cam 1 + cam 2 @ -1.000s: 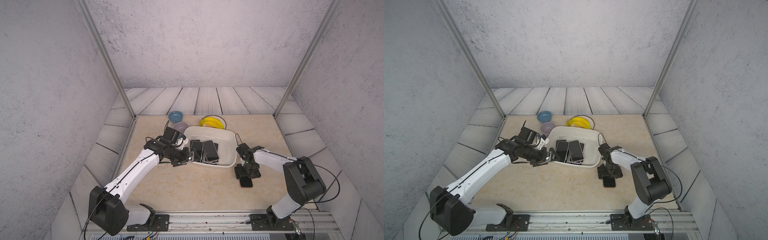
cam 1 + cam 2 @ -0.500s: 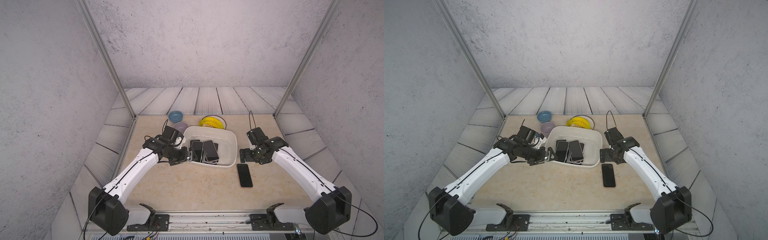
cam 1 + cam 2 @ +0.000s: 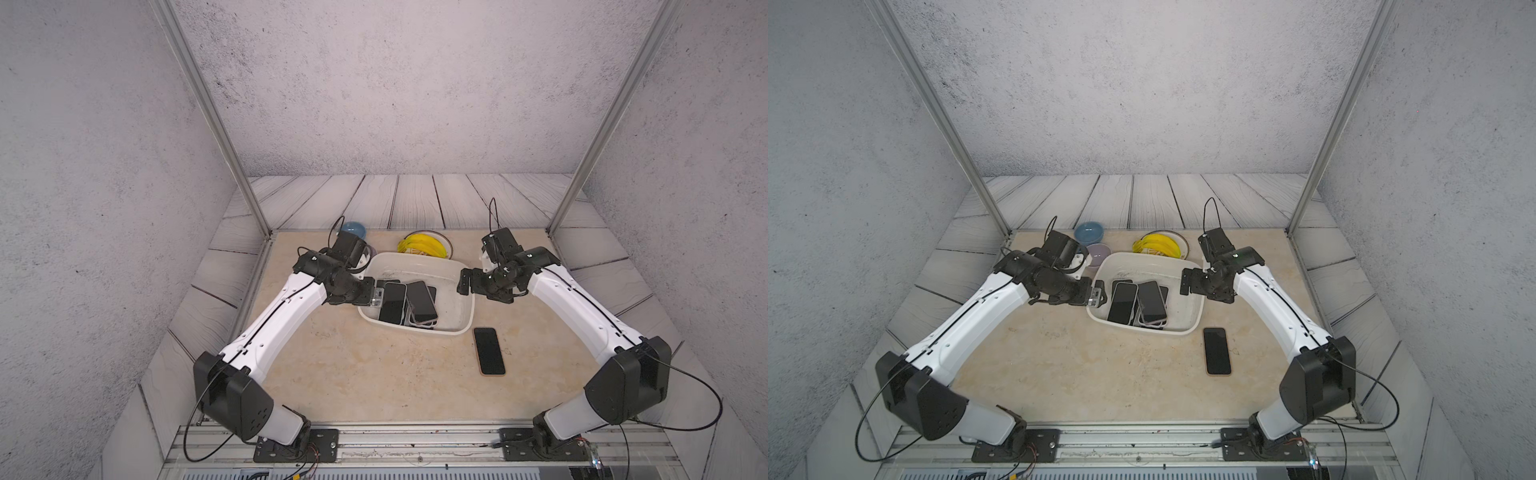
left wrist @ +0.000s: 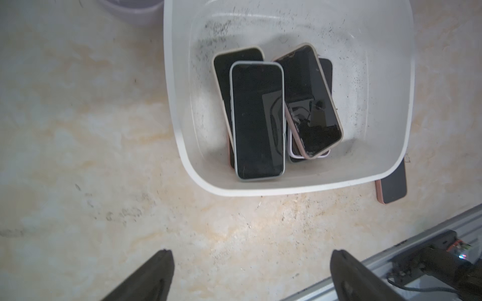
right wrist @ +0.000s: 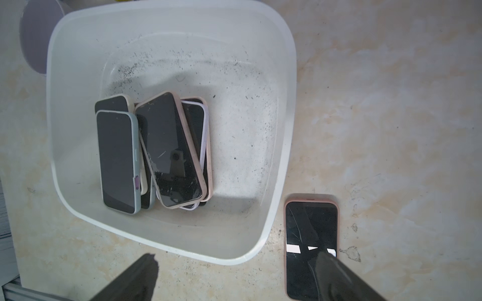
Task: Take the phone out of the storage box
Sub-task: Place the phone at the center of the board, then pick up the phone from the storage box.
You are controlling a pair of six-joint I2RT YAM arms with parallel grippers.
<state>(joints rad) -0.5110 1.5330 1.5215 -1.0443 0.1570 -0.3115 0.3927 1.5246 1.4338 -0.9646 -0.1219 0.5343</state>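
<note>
In both top views one phone lies on the table just beside the box, a stack of phones sits inside, and the left gripper and right gripper hover at opposite rims. Left wrist view: fingers wide, empty, over table short of the box; right wrist view: likewise wide and empty. Judgement: between picks; next, descend onto the stack and close across one phone's narrow sides.

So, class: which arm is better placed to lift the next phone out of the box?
Left, probably: the left tool, open, sits at the box rim beside the stacked phones; the right tool, also open, is farther off.
</note>
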